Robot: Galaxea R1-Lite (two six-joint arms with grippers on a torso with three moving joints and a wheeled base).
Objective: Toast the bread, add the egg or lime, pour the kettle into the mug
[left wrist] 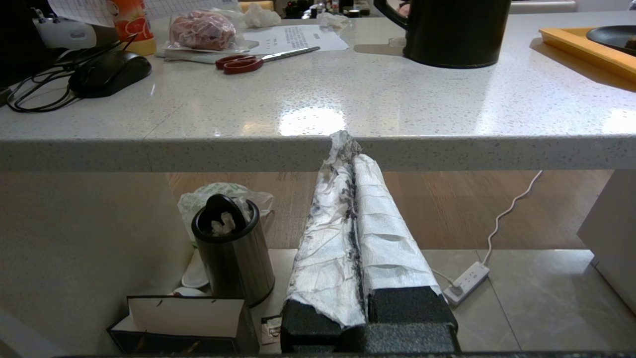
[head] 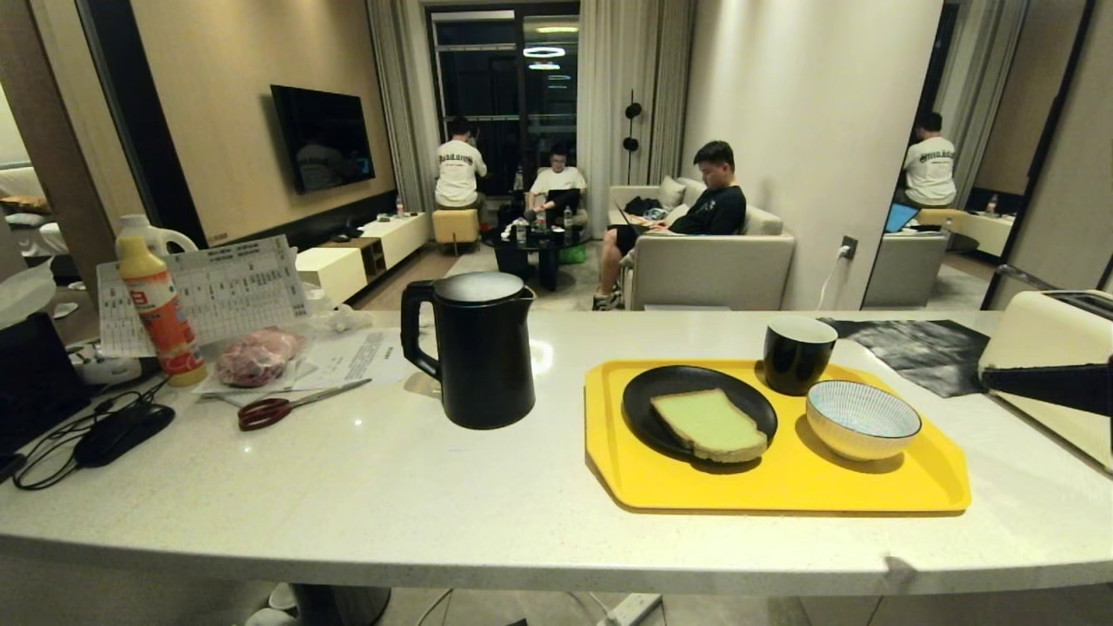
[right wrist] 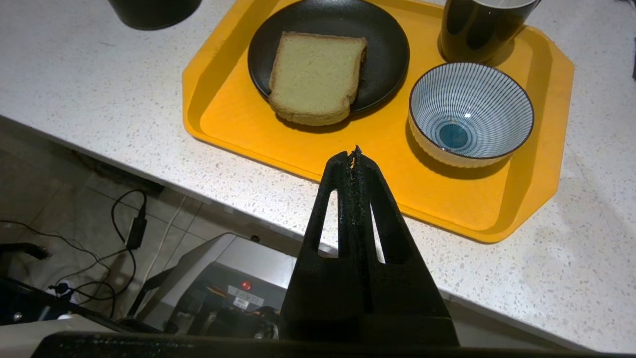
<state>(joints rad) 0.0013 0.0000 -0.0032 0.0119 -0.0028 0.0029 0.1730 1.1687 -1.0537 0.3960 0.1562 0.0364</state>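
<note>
The bread (head: 709, 424) lies flat on a black plate (head: 648, 396) on a yellow tray (head: 783, 487). Behind it stands the black mug (head: 798, 352), and beside it a striped bowl (head: 863, 419) that is empty. The black kettle (head: 474, 348) stands left of the tray, its handle to the left. A cream toaster (head: 1043, 343) sits at the far right. My right gripper (right wrist: 354, 154) is shut and empty, hovering to the right of the tray; it enters the head view from the right (head: 991, 376). My left gripper (left wrist: 344, 141) is shut, below the counter edge. Egg and lime are out of view.
Red scissors (head: 287, 407), an orange bottle (head: 161, 313), a bag of pink meat (head: 256, 355), papers, and a mouse with cables (head: 122, 432) crowd the counter's left. A black cloth (head: 922, 343) lies behind the tray. Below are a bin (left wrist: 231, 248) and a power strip (left wrist: 467, 282). People sit beyond.
</note>
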